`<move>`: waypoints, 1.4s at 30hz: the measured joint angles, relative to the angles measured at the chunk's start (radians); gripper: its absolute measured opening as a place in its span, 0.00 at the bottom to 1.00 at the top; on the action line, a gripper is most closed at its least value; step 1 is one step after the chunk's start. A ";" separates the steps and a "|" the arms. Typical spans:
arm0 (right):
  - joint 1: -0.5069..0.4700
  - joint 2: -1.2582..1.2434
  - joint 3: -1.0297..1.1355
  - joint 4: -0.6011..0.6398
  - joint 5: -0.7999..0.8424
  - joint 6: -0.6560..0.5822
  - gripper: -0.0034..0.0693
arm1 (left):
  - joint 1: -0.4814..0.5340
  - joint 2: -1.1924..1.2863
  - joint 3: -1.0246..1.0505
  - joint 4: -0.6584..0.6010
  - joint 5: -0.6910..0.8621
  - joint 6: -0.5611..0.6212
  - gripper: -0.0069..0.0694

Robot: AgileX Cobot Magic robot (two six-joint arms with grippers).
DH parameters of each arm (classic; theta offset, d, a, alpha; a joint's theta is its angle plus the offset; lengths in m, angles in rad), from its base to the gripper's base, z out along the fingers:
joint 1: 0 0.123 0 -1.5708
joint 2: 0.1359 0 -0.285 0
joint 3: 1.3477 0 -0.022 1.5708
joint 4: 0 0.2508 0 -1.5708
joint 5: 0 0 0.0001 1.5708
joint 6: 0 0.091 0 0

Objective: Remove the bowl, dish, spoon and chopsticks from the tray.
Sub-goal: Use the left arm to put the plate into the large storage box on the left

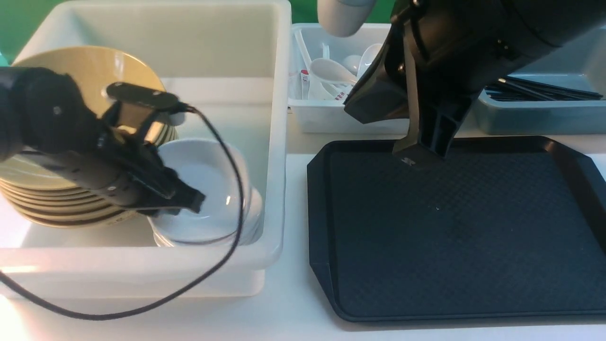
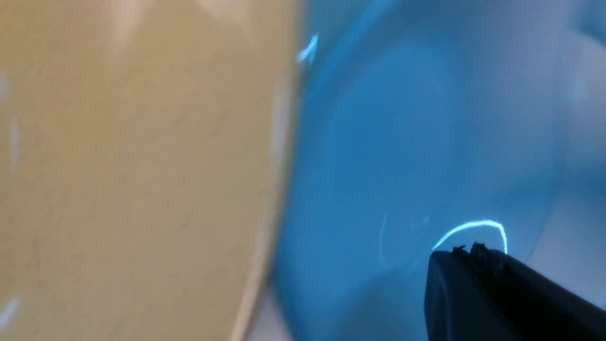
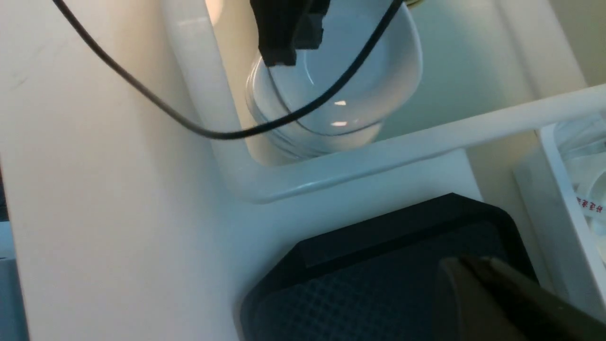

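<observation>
The left arm hides much of the bowl [image 1: 90, 71] and the dish's [image 1: 213, 180] near rim, both on stacks in the large white bin [image 1: 279, 118] left of the tray [image 1: 454, 237]. The right arm cuts off the spoon [image 1: 331, 71] and chopsticks [image 1: 544, 90], which lie in bins behind the tray. The left wrist view is blurred but shows the left gripper [image 2: 473, 253] pressed together over the dish. The right wrist view shows the right gripper [image 3: 478, 265] also together, clamping nothing, above the tray's far edge.

The black textured tray [image 1: 454, 237] is laid flat on the counter [image 1: 293, 303], the mustard-tan bowl [image 1: 85, 71] is tilted atop stacked bowls beside the white dish [image 1: 208, 184] in the large white bin [image 1: 279, 142], and the spoon [image 1: 331, 71] and chopsticks [image 1: 544, 90] are kept in separate bins behind.
</observation>
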 joint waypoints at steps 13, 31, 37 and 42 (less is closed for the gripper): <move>0.000 0.000 0.000 -0.016 0.000 -0.001 0.11 | -0.078 0.030 -0.334 0.234 0.115 -0.035 0.08; 0.000 0.000 0.000 -0.052 -0.004 -0.001 0.11 | -0.078 -0.281 0.123 0.294 -0.059 -0.404 0.08; 0.000 0.000 0.000 -0.056 -0.005 -0.001 0.11 | -0.078 -0.183 0.095 0.333 0.062 -0.470 0.23; 0.000 0.000 0.000 -0.058 0.009 -0.001 0.11 | -0.078 -0.100 0.067 0.336 0.051 -0.536 0.48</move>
